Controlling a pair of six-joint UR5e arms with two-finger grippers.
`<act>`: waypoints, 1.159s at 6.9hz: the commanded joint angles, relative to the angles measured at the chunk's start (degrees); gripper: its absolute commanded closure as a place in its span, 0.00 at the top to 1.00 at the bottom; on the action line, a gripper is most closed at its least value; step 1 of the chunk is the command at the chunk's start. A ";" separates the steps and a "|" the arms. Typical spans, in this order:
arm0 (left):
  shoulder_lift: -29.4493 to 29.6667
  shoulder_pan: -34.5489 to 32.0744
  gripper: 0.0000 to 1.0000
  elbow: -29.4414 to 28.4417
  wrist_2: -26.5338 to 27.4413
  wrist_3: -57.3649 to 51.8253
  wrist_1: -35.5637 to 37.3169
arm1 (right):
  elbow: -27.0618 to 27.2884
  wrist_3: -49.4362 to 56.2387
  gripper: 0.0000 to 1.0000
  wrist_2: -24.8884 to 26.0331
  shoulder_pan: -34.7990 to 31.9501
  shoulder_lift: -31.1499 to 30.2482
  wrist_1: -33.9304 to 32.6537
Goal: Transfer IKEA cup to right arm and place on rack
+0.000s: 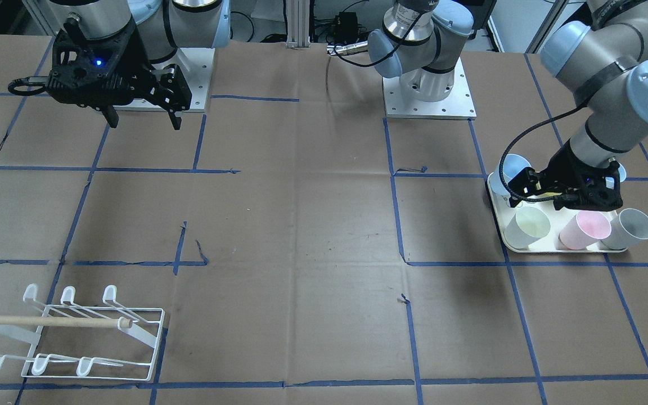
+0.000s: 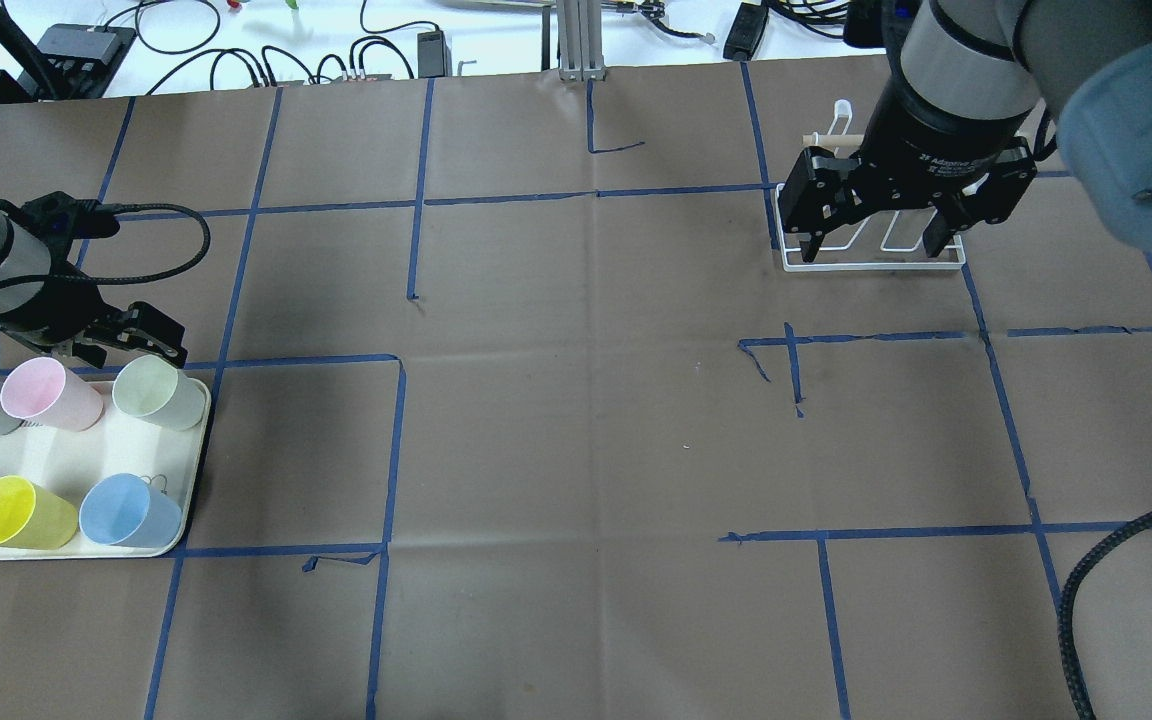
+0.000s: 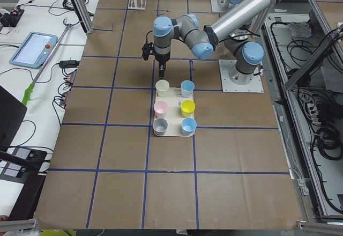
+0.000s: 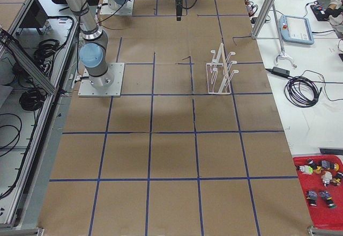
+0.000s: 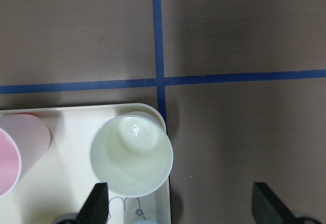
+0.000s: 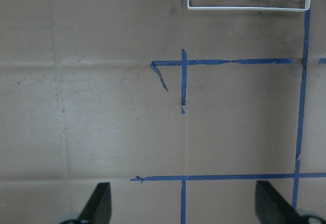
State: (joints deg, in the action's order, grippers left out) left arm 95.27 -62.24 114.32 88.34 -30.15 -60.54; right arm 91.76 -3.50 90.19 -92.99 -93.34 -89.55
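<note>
Several plastic cups stand on a cream tray [image 2: 76, 548]. The pale green cup [image 2: 158, 392] stands at the tray's corner, with a pink cup [image 2: 46, 393] beside it. My left gripper [image 2: 121, 345] is open and empty, just above the pale green cup [image 5: 131, 155], which sits nearer one fingertip [image 5: 97, 203]. My right gripper [image 2: 871, 225] is open and empty, held high over the table. It hides part of the white wire rack [image 2: 876, 262]. The rack [image 1: 76, 332] with its wooden rod holds no cup.
Yellow [image 2: 16, 512] and blue [image 2: 128, 512] cups fill the tray's near row, and a grey cup [image 1: 630, 228] stands past the pink one. Blue tape lines mark the brown paper table cover. The arm bases [image 1: 428, 95] stand at the robot's edge.
</note>
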 commanded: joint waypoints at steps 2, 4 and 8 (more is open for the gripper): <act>4.47 0.02 0.99 3.97 0.25 0.62 6.48 | 0.00 -0.01 1.00 -0.10 0.00 0.09 -0.01; 5.62 0.02 0.99 4.60 0.61 0.36 7.11 | 0.00 -0.01 1.00 -0.19 0.00 0.09 -0.01; 5.54 0.02 0.45 3.99 0.87 0.36 7.02 | 0.09 -0.01 1.00 -0.10 0.00 0.00 0.08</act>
State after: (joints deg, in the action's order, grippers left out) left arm 100.81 -62.23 118.66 89.09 -29.71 -53.40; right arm 91.81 -3.53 90.09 -92.99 -93.33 -89.50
